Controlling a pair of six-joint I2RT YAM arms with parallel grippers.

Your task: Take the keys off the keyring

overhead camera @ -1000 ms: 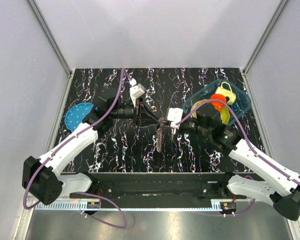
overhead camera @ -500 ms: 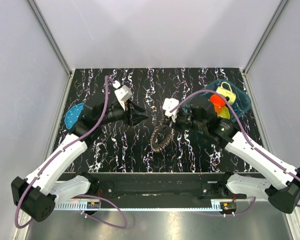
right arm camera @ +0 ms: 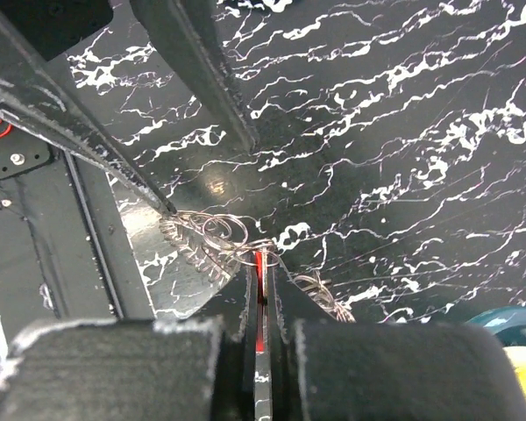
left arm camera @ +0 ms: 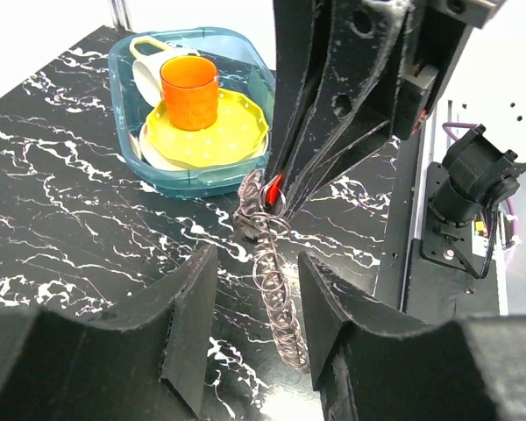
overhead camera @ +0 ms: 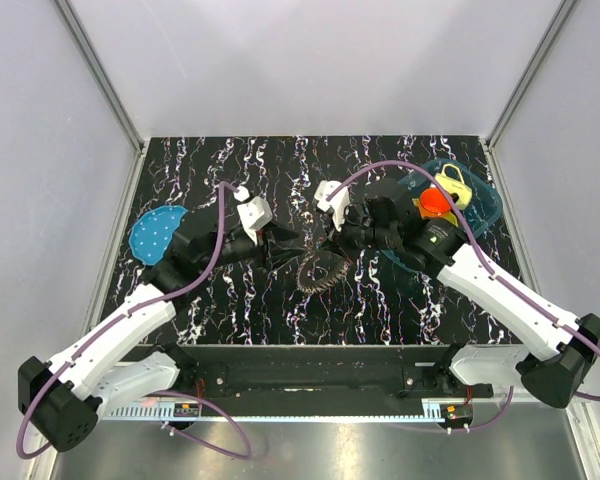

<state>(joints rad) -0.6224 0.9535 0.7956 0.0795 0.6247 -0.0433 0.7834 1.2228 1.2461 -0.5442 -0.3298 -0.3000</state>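
Black marbled table [overhead camera: 210, 165], pale grey walls [overhead camera: 310, 60]. Right gripper [right arm camera: 261, 274] pinches keys [overhead camera: 322, 270] mid-table, away from every edge (left gripper [left arm camera: 252, 274] spread wide).

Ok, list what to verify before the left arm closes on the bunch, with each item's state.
1. Right gripper shut on the red piece: ok.
2. Left gripper open, fingers apart: ok.
3. Keys lined up between the left fingers in the left wrist view: ok.
4. Keys hanging free of the table: cannot tell.
5. Keys apart from the teal tray in the top view: ok.
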